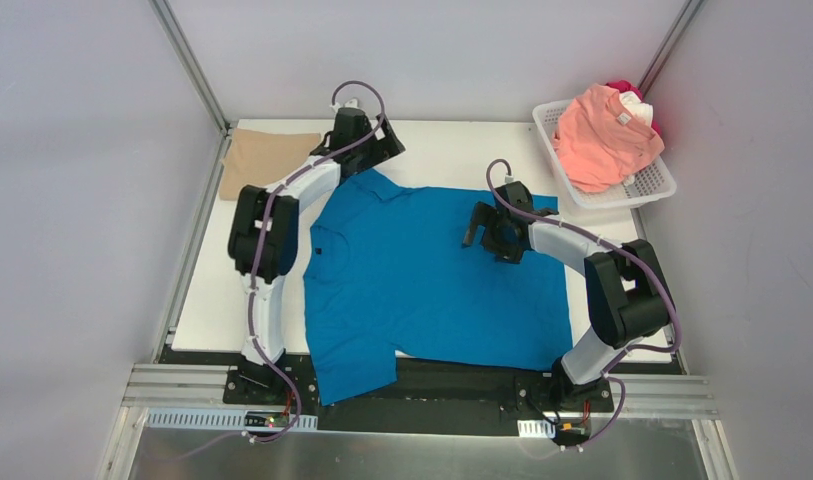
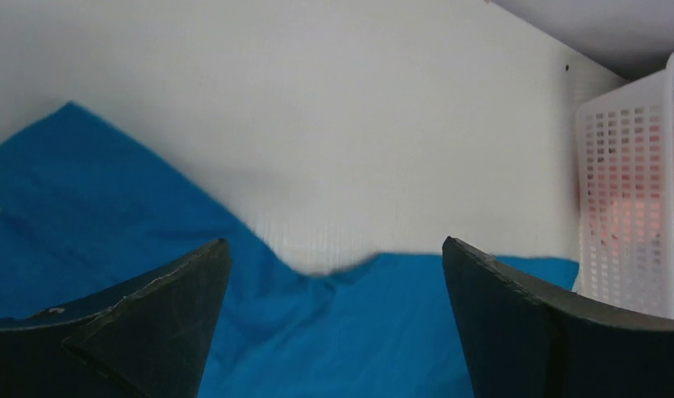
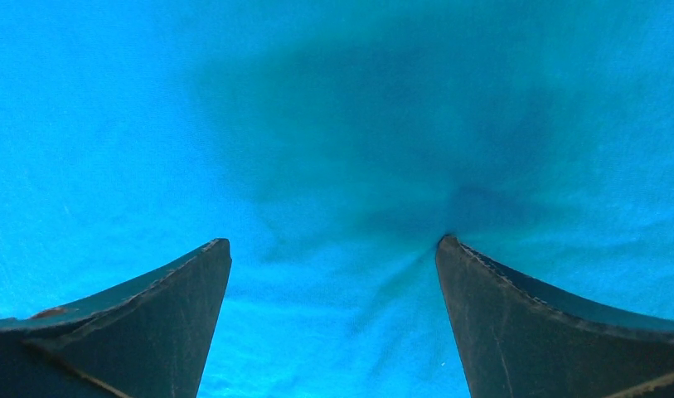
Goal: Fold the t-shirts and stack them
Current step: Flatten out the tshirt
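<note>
Right pincer (image 3: 333, 240) spread | tip dimpling soft blue t-shirt (image 1: 432, 280) | wrinkles radiating

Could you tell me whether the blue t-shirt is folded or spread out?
Spread out: the blue t-shirt lies flat on the table, both sleeves extended, no fold visible.

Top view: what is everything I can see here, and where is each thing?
Blue t-shirt: one, bright blue, spread flat mid-table, one sleeve hanging over the near edge.
Tan t-shirt: one, tan, folded, far left corner.
Basket: one, white lattice plastic, far right corner.
Pink t-shirt: one, salmon-pink, on top of the heap in the basket.
White cloth and red cloth: a bit of each, peeking out behind the pink one.
Table: one, white.
Left gripper: one, black, open, above the blue shirt's far sleeve.
Right gripper: one, black, open, down on the blue shirt.
</note>
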Controlling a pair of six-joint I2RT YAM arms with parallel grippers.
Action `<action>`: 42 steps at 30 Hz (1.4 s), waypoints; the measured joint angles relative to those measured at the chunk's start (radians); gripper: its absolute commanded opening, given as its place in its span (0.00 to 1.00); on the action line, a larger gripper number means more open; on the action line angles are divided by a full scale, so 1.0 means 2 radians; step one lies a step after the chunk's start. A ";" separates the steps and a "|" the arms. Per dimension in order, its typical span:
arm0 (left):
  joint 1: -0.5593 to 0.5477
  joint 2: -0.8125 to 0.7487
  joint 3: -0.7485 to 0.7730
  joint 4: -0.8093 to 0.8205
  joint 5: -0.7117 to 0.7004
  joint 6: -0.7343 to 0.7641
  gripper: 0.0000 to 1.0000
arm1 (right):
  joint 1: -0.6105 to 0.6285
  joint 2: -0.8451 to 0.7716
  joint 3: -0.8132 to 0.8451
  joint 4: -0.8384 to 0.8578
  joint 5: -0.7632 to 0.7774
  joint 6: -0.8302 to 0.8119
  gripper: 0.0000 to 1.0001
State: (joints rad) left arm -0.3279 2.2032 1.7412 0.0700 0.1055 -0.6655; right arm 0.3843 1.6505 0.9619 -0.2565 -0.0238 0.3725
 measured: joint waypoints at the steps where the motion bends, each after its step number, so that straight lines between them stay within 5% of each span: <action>1: 0.000 -0.028 -0.034 0.000 0.001 -0.001 0.99 | 0.000 0.000 0.000 0.000 0.000 0.000 0.99; 6: -0.003 -0.134 -0.143 0.008 0.010 -0.015 0.99 | 0.000 0.001 0.001 -0.001 0.002 0.000 0.99; 11: -0.009 -0.143 -0.173 0.012 0.013 -0.026 0.99 | 0.002 0.001 0.001 -0.001 0.004 0.000 0.99; 42: -0.010 -0.049 -0.134 -0.017 -0.009 -0.027 0.99 | 0.002 0.002 0.002 -0.002 0.006 0.000 1.00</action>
State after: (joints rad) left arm -0.3470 2.1059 1.4731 0.0357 0.0879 -0.7204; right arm 0.3889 1.6535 0.9649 -0.2600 -0.0116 0.3721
